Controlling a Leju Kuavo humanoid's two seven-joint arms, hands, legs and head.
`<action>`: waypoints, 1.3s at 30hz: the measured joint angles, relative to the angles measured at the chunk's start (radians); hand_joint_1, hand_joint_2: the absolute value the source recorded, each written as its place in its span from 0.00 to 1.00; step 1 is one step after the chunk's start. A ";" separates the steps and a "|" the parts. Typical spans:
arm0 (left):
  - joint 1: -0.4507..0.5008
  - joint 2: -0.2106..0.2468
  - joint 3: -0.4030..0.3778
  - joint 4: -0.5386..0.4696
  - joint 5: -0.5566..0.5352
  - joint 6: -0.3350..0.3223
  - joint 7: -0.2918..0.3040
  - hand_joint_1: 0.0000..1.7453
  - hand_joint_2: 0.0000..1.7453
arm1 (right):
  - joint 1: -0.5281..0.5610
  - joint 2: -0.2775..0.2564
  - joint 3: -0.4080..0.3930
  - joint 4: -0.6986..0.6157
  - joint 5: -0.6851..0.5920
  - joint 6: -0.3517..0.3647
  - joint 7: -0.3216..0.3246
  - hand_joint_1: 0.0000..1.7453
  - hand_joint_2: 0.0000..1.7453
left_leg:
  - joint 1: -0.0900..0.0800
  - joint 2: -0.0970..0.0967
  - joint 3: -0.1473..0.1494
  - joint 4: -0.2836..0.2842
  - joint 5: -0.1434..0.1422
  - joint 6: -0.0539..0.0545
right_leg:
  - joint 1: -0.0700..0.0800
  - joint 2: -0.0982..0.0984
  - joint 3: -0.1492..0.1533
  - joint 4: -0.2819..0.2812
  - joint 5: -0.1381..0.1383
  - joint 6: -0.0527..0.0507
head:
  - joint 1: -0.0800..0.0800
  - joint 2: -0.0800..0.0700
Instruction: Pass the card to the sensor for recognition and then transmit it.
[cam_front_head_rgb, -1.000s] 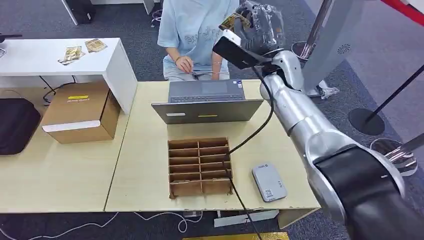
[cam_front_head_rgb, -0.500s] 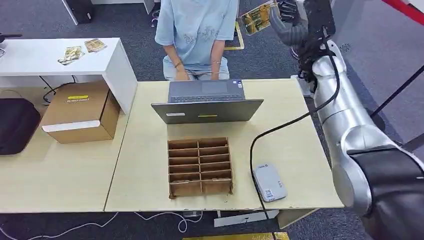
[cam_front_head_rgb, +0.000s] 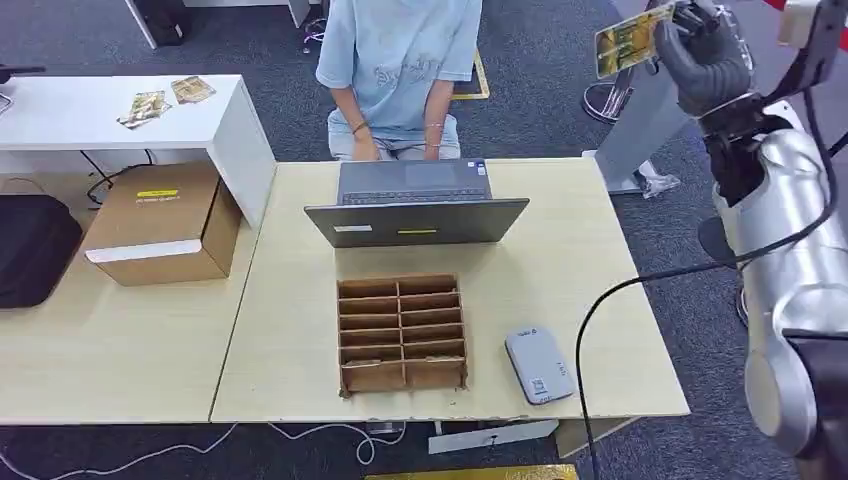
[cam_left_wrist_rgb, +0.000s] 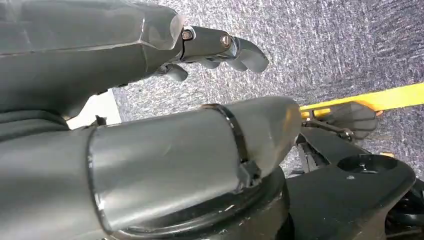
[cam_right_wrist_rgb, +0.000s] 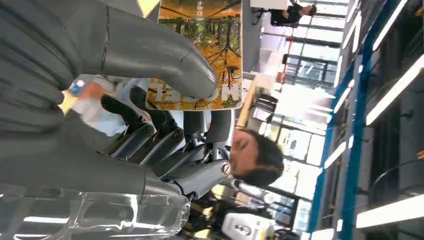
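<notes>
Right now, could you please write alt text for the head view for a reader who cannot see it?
The robot's raised right hand holds a yellow picture card high above the far right of a pale wooden table. On it sit a grey open laptop, a brown cardboard divider tray and a grey card sensor; a seated person faces the laptop.

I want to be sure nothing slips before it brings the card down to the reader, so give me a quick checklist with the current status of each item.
1. Card held by right hand: ok, thumb presses it against the fingers in the right wrist view.
2. Card over the sensor: not ok, it is raised high, beyond the table's far right corner.
3. Sensor top unobstructed: ok.
4. Black cable out of the way: cannot tell, it hangs beside the sensor.
5. Left hand free: ok, holding nothing.
6. Person away from the sensor: ok, behind the laptop.
</notes>
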 joint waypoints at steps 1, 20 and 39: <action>0.001 0.000 0.001 0.000 -0.001 0.000 0.000 0.00 0.00 | 0.022 -0.021 0.000 -0.011 -0.015 0.002 0.008 1.00 1.00 | 0.000 0.000 0.000 0.000 0.000 0.000 | 0.000 0.000 0.000 0.000 0.000 0.000 | 0.000 0.000; 0.002 0.001 0.024 0.000 0.009 0.004 0.003 0.00 0.00 | 0.456 -0.194 -0.011 -0.304 -0.118 -0.140 0.084 1.00 1.00 | 0.001 0.000 -0.001 -0.001 0.000 0.000 | 0.001 -0.001 -0.001 0.000 0.000 0.000 | 0.000 0.000; 0.002 0.000 0.056 0.000 0.006 0.001 0.000 0.00 0.00 | 1.027 -0.192 -0.122 -0.670 -0.127 -0.198 0.086 1.00 1.00 | 0.000 0.000 -0.003 -0.001 -0.001 0.001 | 0.000 -0.001 -0.003 0.000 -0.001 0.001 | -0.001 0.000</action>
